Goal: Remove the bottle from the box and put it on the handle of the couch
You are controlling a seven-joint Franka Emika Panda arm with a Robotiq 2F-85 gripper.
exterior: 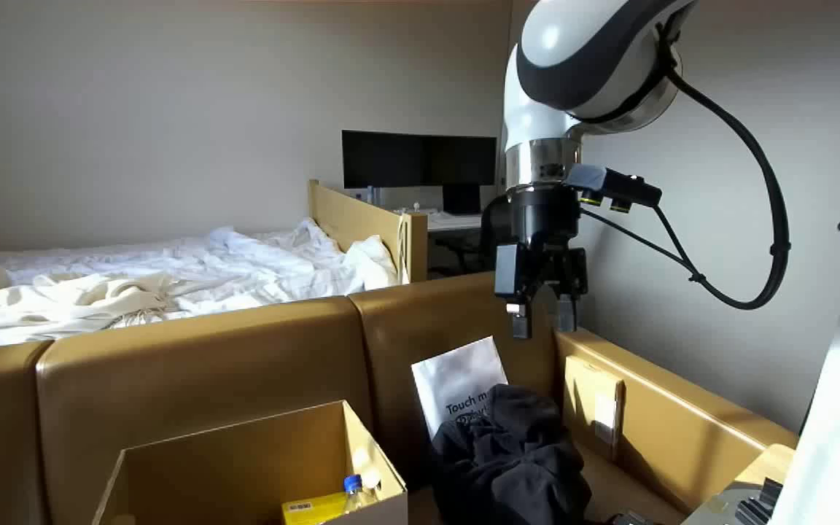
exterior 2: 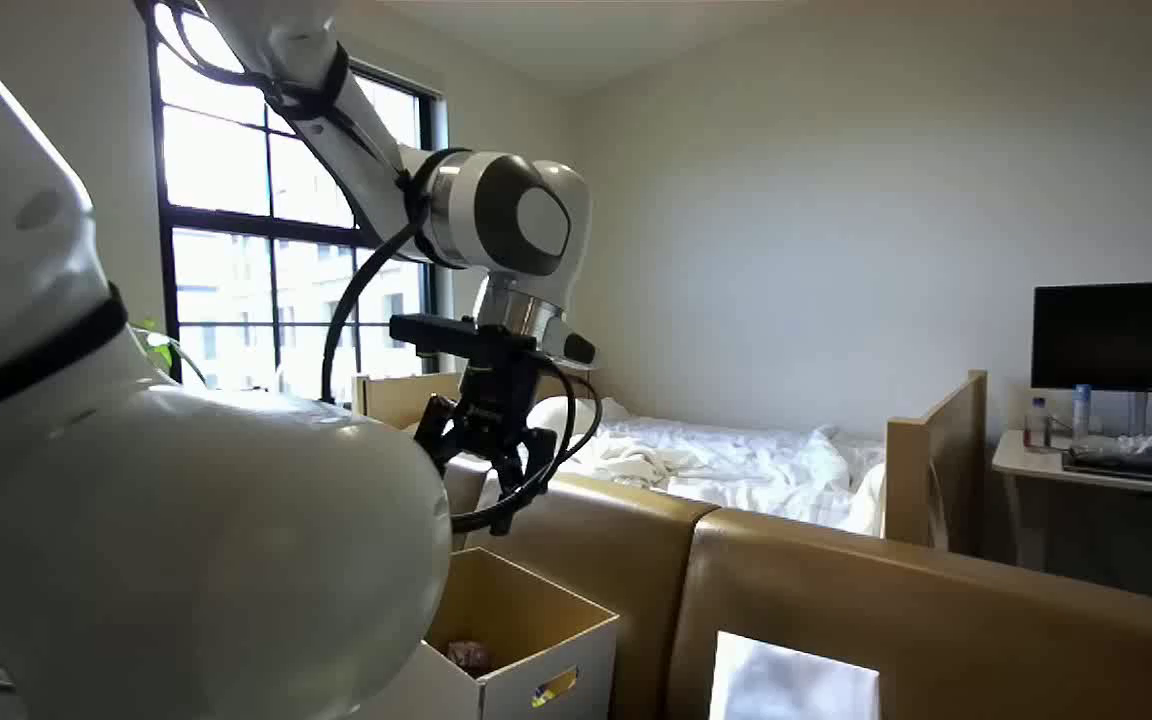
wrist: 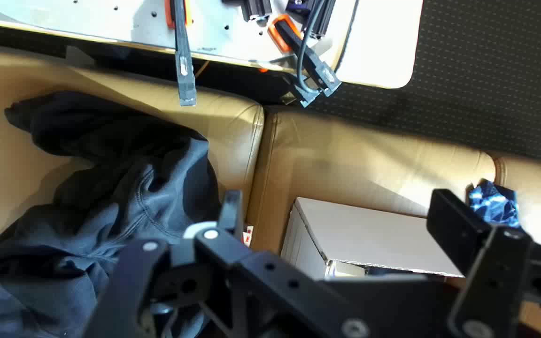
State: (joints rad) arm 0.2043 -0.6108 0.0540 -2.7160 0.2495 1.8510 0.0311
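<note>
The small clear bottle (exterior: pixel 359 499) with a blue cap stands inside the box (exterior: pixel 238 467), at its near right corner in an exterior view. Only its upper part shows above the box wall. The box also shows in an exterior view (exterior 2: pixel 548 690) and in the wrist view (wrist: pixel 374 230), where the bottle cannot be made out. The couch's armrest (exterior: pixel 682 390) runs along the right side in an exterior view, with nothing on its top. My gripper (exterior: pixel 544 321) is open and empty, high above the couch. In the wrist view its fingers (wrist: pixel 341 216) stand wide apart.
A yellow packet (exterior: pixel 310 509) lies beside the bottle. Dark clothing (exterior: pixel 511 456) and a white printed sheet (exterior: pixel 456 383) lie on the couch right of the box. The couch backrest (exterior: pixel 201 379) rises behind. A blue packet (wrist: pixel 493 202) and clamps on a table (wrist: pixel 378 42) show too.
</note>
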